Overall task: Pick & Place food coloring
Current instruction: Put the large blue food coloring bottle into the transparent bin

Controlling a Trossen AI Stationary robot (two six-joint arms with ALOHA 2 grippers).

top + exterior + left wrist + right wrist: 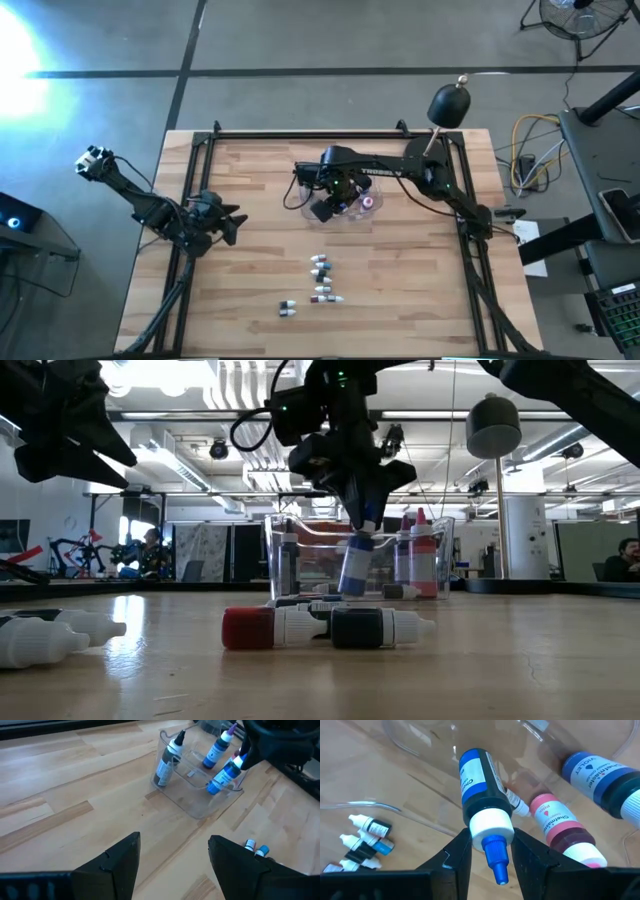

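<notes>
Right gripper [487, 851] clenched on the white collar of a blue food coloring bottle [479, 780], blue cap pointing back between the fingers. Held over the clear tub [197, 802] near the middle of the wooden surface [250, 290], bottle tilted, its base down inside the tub walls in the low view. Already in the tub: a violet bottle [605, 780], a pink bottle [562, 827] and a dark bottle [166, 760] leaning against one wall. More bottles [320, 280] scattered lying down on the surface, well apart from the tub. Left gripper [172, 862] released, fingers spread, waiting at the left edge of the surface.
</notes>
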